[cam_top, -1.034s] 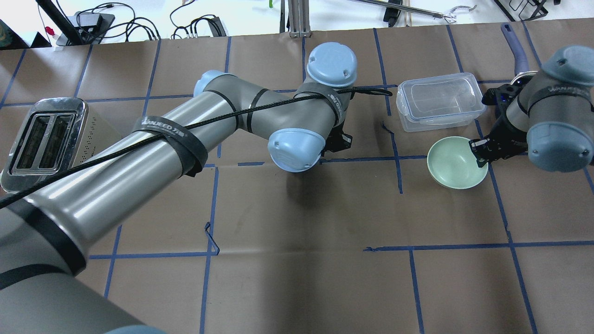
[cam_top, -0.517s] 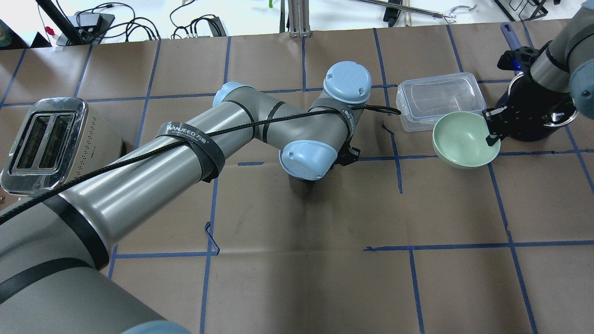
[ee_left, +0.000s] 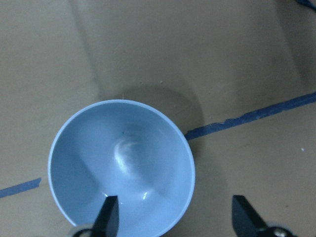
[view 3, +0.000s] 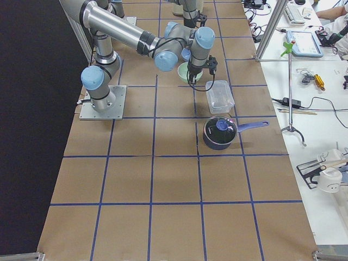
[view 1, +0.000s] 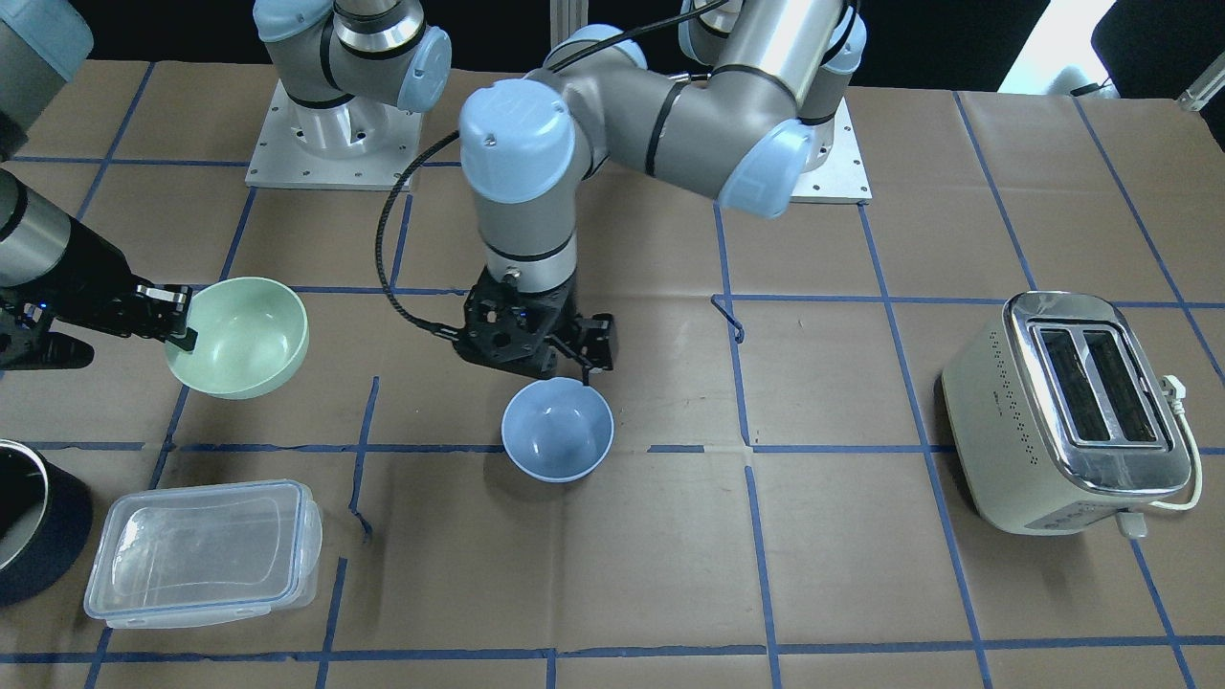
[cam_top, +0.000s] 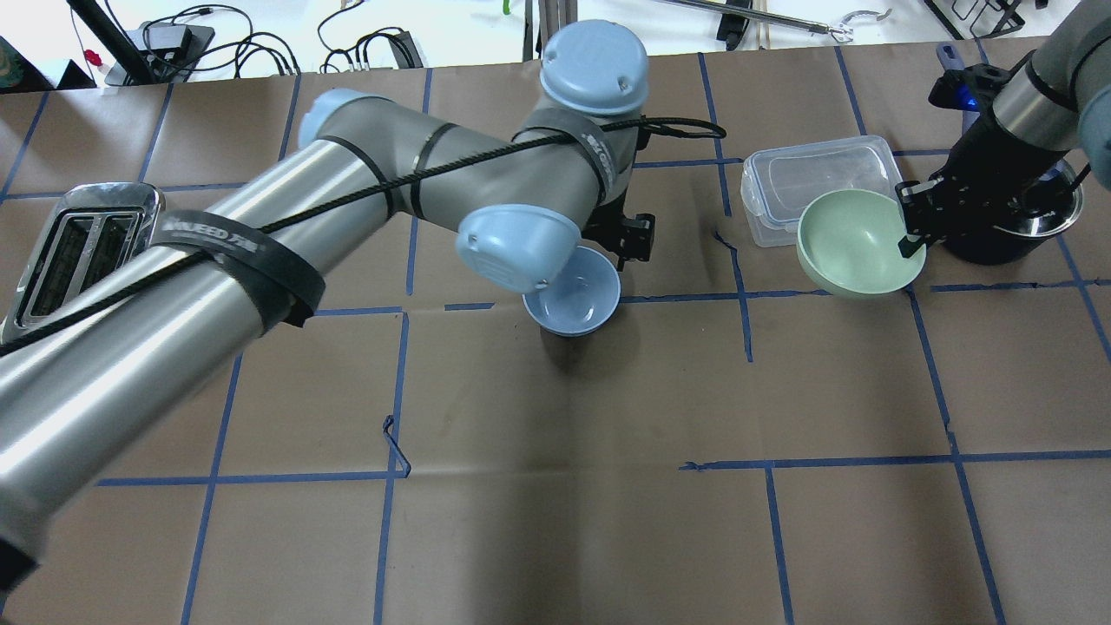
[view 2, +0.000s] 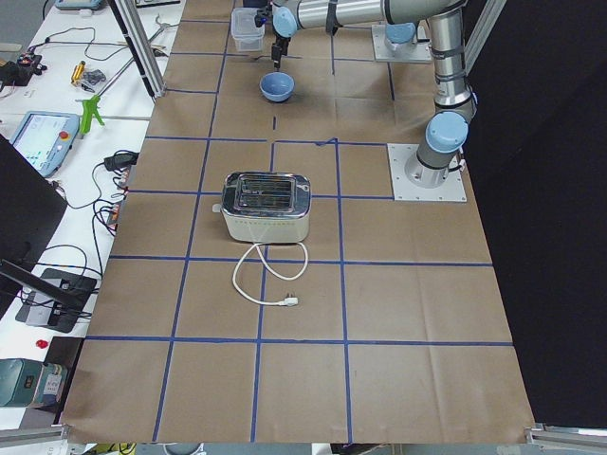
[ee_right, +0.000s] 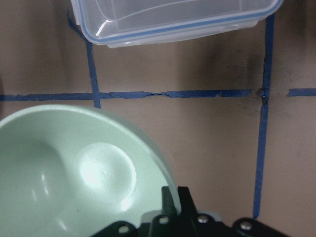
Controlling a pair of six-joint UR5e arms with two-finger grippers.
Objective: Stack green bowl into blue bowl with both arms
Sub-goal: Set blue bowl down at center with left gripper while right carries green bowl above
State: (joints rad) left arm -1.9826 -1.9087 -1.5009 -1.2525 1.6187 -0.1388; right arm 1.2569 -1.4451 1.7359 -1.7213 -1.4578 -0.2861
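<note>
The green bowl (cam_top: 855, 252) hangs tilted above the table, next to the clear container. My right gripper (cam_top: 911, 239) is shut on its right rim; the front view shows the same grip (view 1: 177, 321) on the bowl (view 1: 244, 335), and the bowl fills the lower left of the right wrist view (ee_right: 74, 187). The blue bowl (cam_top: 577, 299) stands upright on the table near the middle (view 1: 558, 429). My left gripper (ee_left: 175, 217) is open well above its rim. One finger (ee_left: 108, 217) is over the inside of the bowl (ee_left: 123, 163), the other is outside it.
A clear plastic container (cam_top: 820, 187) lies behind the green bowl. A dark navy pot (cam_top: 1011, 226) stands to its right, under my right arm. A toaster (cam_top: 78, 252) stands at the far left. My left arm stretches across the table's left half.
My right gripper lifted the green bowl off the table and carried it back toward the container. My left gripper let go of the blue bowl and moved up.
</note>
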